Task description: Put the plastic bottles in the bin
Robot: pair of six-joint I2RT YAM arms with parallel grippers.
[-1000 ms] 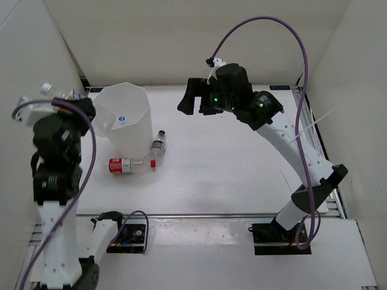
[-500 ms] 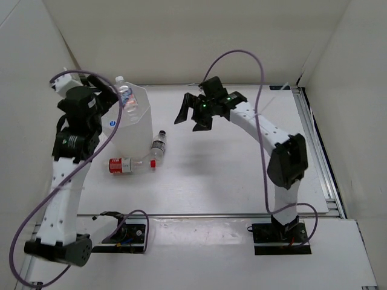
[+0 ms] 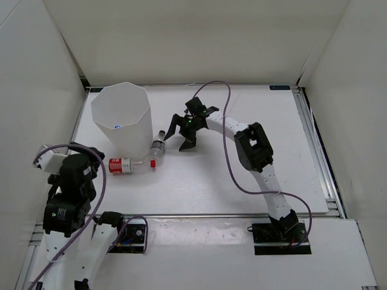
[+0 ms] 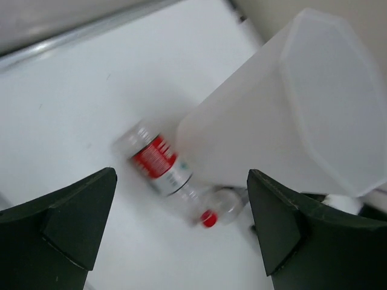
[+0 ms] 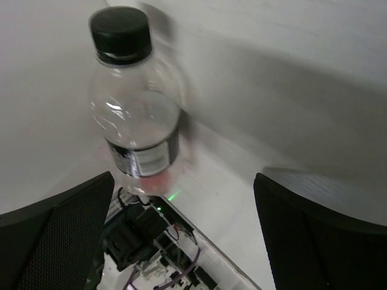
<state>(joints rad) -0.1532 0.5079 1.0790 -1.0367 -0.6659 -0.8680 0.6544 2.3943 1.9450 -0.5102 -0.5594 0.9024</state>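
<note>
- The dark-capped bottle lies on its side on the table, just beside the foot of the bin. The red-label bottle lies near it, its red cap toward the other's base.
- The right gripper hangs low, just beside the dark-capped bottle, its jaws spread wide and holding nothing.
- The left gripper hovers high to the left of the red-label bottle, jaws likewise apart and empty.
- Both bottles look empty, so probably light and thin-walled. They would likely dent under a hard squeeze and roll at a nudge.
- The clear plastic looks smooth. The labelled band at mid-body seems the surest hold, with the jaws set across the long axis.
- The bin crowds one side of the dark-capped bottle, leaving a finger little room there.
- No other bottles show, and what the bin holds cannot be made out.
</note>
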